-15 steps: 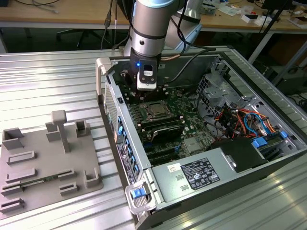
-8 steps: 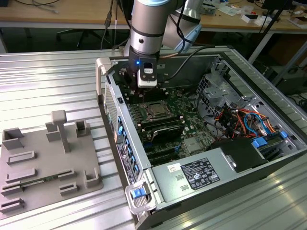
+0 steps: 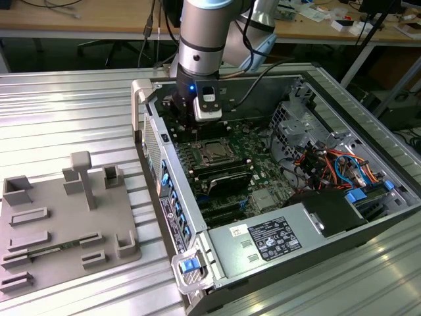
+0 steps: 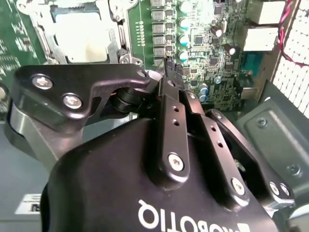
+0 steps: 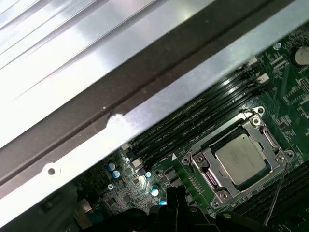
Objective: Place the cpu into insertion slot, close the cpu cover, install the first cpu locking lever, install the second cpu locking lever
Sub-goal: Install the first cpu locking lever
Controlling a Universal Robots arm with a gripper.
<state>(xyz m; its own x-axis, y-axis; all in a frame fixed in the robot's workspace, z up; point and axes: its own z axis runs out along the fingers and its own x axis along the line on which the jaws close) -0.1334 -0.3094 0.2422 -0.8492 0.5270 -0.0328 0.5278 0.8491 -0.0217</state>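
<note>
So the cpu (image 5: 241, 157) is already sitting in the insertion slot (image 5: 192, 158), roughly mid-board. The cpu cover (image 5: 271, 137) looks folded down flat around it, with just the dull metal top showing through the cut-out. The thin wire lever (image 5: 276, 193) along one side of the socket looks like it's standing free rather than hooked, but I can't be sure.

Handling-wise, I'd guess the chip is light, stiff, slick on top and delicate underneath. So grab it by opposite edges only, and don't press off-centre. The cover reads as thin stiff sheet metal on a hinge, so take it by the free edge. The lever's probably springy and best pushed near its end.

Long black memory slots (image 5: 193, 123) run between the socket and the case wall (image 5: 159, 92). The gripper (image 4: 169, 72) hangs over the motherboard (image 5: 289, 92) near a corner by that wall, apart from the socket. Its fingers are pinched together with nothing visible between them.
</note>
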